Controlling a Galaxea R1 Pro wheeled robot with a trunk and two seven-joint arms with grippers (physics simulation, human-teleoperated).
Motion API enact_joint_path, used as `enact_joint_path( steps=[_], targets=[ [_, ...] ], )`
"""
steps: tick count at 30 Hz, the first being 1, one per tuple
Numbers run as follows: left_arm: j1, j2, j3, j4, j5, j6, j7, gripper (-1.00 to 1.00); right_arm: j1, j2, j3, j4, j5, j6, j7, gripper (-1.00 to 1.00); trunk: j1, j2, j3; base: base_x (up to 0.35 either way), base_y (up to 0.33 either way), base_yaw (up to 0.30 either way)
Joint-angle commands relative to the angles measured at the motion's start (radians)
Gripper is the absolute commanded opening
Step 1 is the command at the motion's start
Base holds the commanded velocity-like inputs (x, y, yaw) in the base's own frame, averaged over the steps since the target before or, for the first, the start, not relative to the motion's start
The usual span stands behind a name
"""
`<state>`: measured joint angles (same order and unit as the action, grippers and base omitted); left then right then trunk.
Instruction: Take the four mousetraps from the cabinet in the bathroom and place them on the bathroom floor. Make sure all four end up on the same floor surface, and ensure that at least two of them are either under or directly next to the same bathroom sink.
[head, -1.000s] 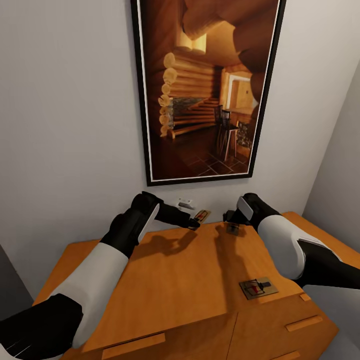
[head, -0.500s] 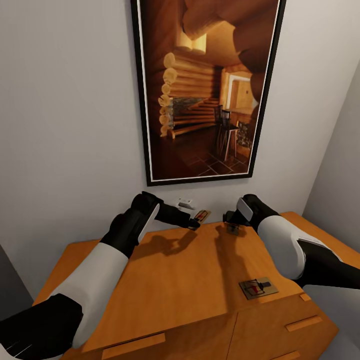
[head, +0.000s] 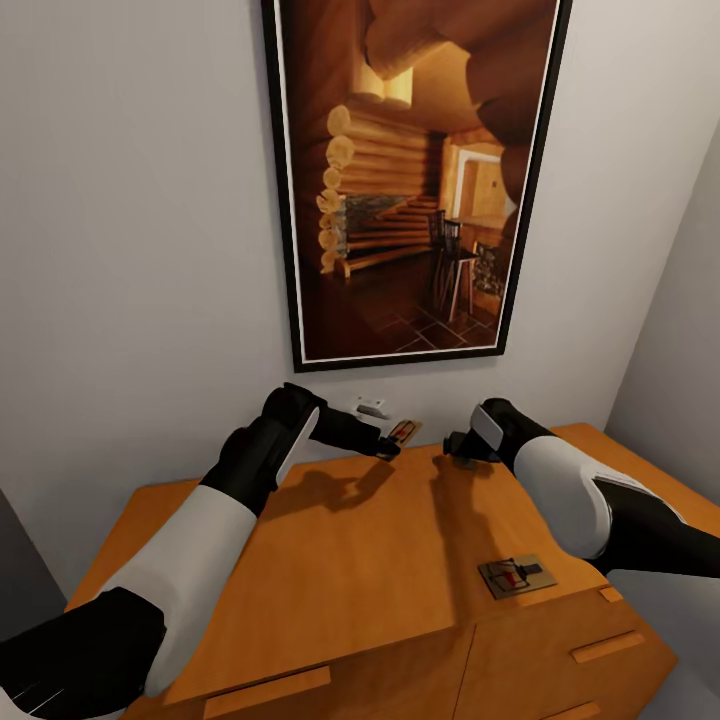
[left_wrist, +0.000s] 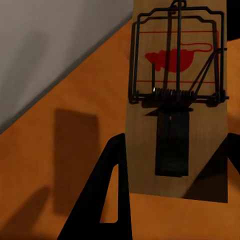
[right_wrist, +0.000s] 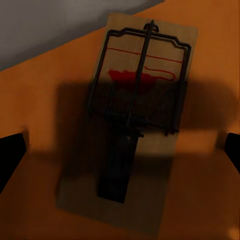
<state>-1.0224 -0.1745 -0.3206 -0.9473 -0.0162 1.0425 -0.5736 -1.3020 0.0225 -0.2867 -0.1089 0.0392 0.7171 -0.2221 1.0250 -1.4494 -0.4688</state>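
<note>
The orange-brown cabinet (head: 360, 560) filled the lower head view, pushed against a grey wall under a big framed picture of a log cabin (head: 415, 180). Both arms reached toward its back edge. The left gripper (head: 385, 443) held one mousetrap (left_wrist: 175, 100) up off the cabinet top near the wall; in its wrist view, its two dark fingers (left_wrist: 107, 200) stood wide on either side of the board's near end, which ran lengthwise straight away from the gripper, already pinched between them. The right gripper (head: 458, 445) hovered over a second mousetrap (right_wrist: 132, 125), flat on the top directly beneath it, long axis slanted slightly across the fingers; its fingertips (right_wrist: 10, 150) sat far apart at the view's edges, spread and empty. A third mousetrap (head: 516, 576) lay near the front right corner, closest to the right arm. I judged the right arm the one lined up for a grasp.
</note>
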Motion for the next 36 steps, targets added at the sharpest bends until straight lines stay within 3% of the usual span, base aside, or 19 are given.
enact_joint_path(
  steps=[1, 36],
  targets=[
    [-0.001, 0.0, 0.0, -0.001, -0.002, 0.005, -0.003, -1.0, 0.0, 0.001, -0.009, 0.0, 0.004, 0.005, -0.006, 1.0, 0.0, -0.001, -0.001, 0.0, 0.0, 0.0],
    [-0.001, 0.0, 0.001, -0.001, -0.001, 0.005, -0.002, -1.0, 0.0, 0.001, -0.011, 0.041, -0.001, 0.022, -0.033, 1.0, 0.0, -0.001, -0.001, 0.0, 0.0, 0.0]
  ],
)
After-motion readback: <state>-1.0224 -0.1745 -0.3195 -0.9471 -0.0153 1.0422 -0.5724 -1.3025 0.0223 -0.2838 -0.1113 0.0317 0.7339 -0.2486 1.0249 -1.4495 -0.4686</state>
